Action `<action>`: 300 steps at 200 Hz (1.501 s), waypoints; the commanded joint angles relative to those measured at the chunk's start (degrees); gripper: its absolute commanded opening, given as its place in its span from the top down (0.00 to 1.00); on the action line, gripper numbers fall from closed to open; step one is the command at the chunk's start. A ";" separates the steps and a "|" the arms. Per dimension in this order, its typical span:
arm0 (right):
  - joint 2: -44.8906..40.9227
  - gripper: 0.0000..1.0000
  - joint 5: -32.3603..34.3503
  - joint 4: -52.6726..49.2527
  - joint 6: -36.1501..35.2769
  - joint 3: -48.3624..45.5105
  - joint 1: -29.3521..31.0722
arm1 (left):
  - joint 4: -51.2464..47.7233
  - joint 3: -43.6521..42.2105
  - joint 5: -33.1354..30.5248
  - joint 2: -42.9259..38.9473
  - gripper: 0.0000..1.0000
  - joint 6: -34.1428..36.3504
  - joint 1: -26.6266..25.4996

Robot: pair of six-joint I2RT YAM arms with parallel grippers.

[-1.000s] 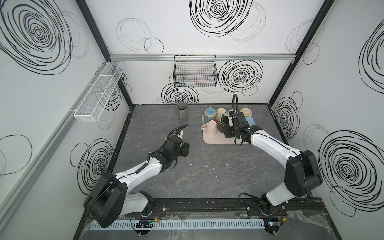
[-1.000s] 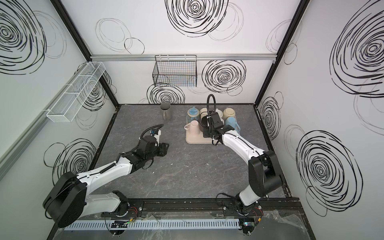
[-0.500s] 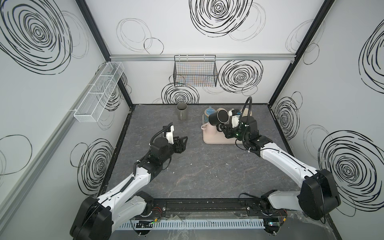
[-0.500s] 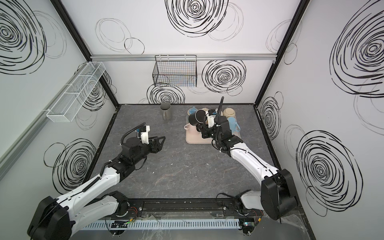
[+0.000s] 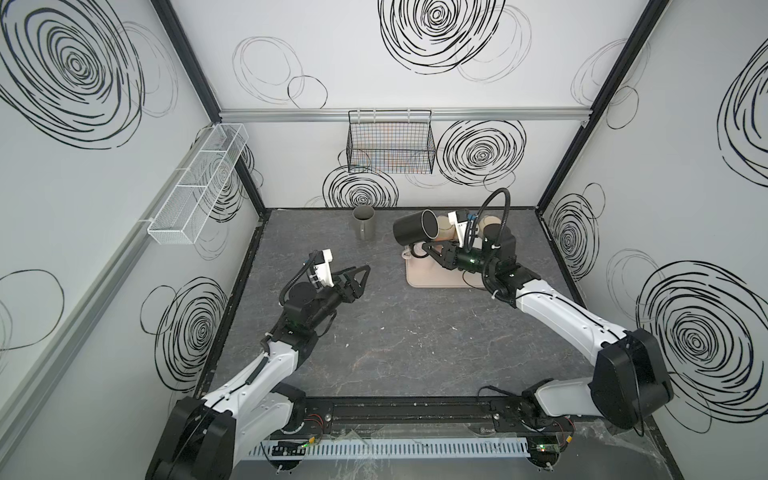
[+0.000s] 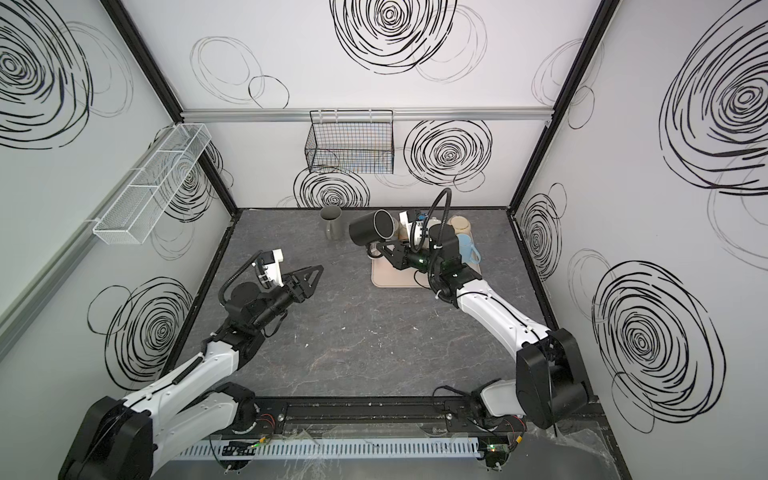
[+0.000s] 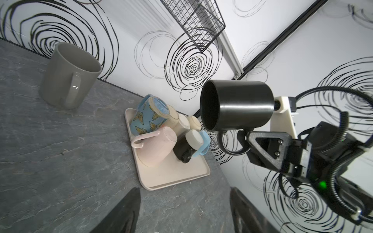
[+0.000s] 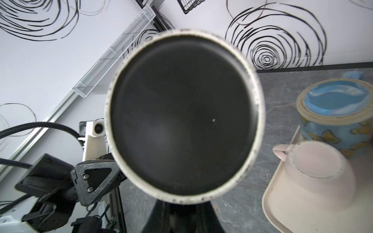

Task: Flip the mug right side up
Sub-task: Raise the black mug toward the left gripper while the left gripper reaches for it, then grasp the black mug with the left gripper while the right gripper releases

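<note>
**Right gripper** (image 5: 428, 249): is clenching the handle of the black mug (image 5: 411, 230), jaws closed on the loop as the left wrist view is showing (image 7: 242, 139).

**Black mug** (image 7: 238, 107): is hanging in the air above the far left corner of the tray (image 5: 432, 280), lying on its side. Its mouth is pointing away from the tray toward the left gripper, and its pale-ringed base (image 8: 181, 115) is facing the right wrist camera. It is touching neither tray nor bench (image 5: 395, 332).

**Left gripper** (image 5: 360, 277): is hovering released, well apart from the tray on its left side, fingers (image 7: 125, 211) spread wide and holding nothing.

**Tray**: is carrying upturned mugs crowded toward its far end, among them a blue butterfly mug (image 7: 149, 115) and a pink mug (image 7: 159, 147).

**Grey mug** (image 5: 364, 224): is standing upright on the bench, off the tray, beyond its far left corner.
</note>
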 commanded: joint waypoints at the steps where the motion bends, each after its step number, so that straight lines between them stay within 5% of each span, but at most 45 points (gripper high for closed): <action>1: -0.41 1.00 -5.50 10.26 2.57 4.16 1.35 | 13.40 -0.16 5.04 1.76 0.27 -6.79 0.60; 52: 1.69 1.00 -9.00 17.73 8.57 4.34 4.33 | 28.94 1.83 10.31 8.87 0.28 -17.15 -0.02; 201: 8.19 1.00 -12.34 29.61 17.90 5.94 8.46 | 35.83 5.54 9.02 16.32 0.34 -24.14 -3.19; 300: 9.48 1.00 -11.57 27.77 18.47 4.26 8.42 | 32.33 11.85 10.30 14.31 0.51 -24.38 -6.09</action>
